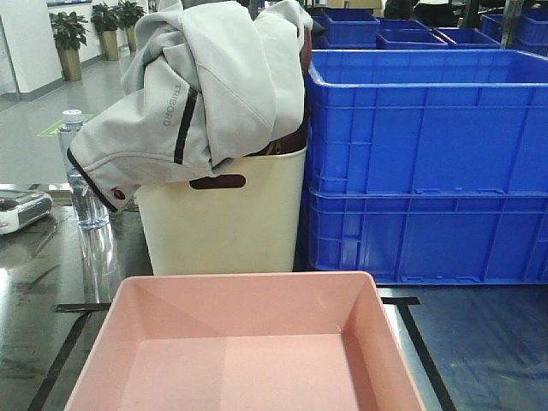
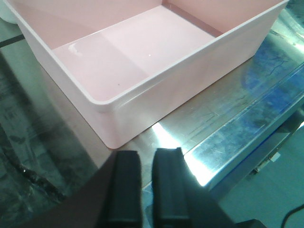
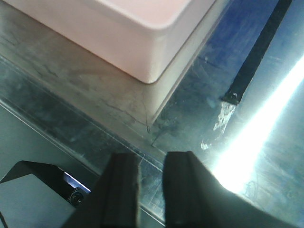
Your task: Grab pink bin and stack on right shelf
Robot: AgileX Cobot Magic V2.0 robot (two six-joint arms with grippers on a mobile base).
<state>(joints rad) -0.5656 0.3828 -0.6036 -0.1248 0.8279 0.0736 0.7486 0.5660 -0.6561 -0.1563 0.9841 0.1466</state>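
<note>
the pink bin point(image 2: 142, 61) sits empty on the dark table point(image 3: 199, 109), just ahead of both my pincers. my left gripper point(image 2: 146, 190) and right gripper point(image 3: 151, 190) hover short of its near corners, jaws narrowly parted, pinching nothing.

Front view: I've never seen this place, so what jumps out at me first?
Probably the empty pink bin filling the foreground, sitting on a glossy dark surface marked with black tape. Behind it stands a cream bin with a grey jacket heaped over its top, and to its right two big blue crates stacked one on the other.
</note>
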